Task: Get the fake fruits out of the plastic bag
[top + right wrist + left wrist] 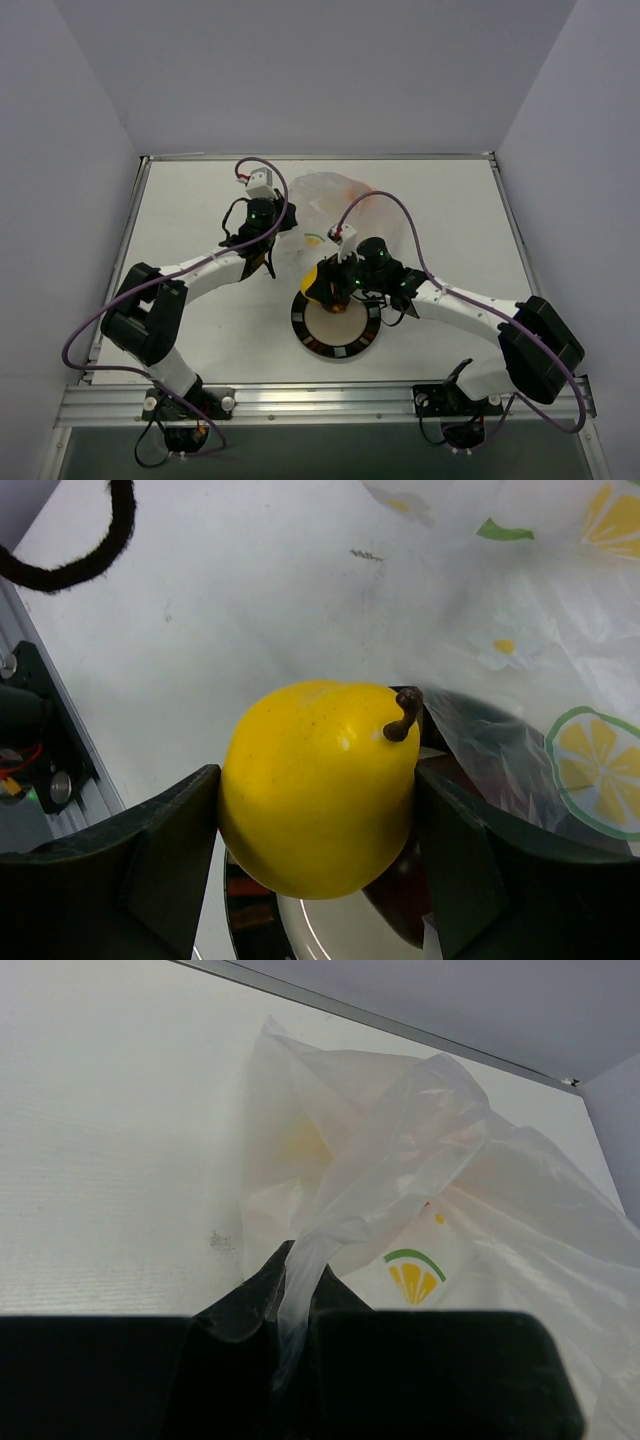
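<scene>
My right gripper is shut on the yellow fruit, a glossy pear with a brown stem, and holds it just above the left rim of the plate. In the top view this gripper and the yellow fruit sit at the plate's far-left rim. A dark red shape lies under the pear; I cannot tell what it is. My left gripper is shut on a twisted strip of the plastic bag, which spreads crinkled ahead of it. In the top view the bag lies behind the plate, with my left gripper at its left edge. An orange tint shows through the bag.
The bag's edge with lemon prints drapes over the plate's far right side. A metal rail runs along the table's near edge to the left of my right gripper. The table's raised back edge is beyond the bag.
</scene>
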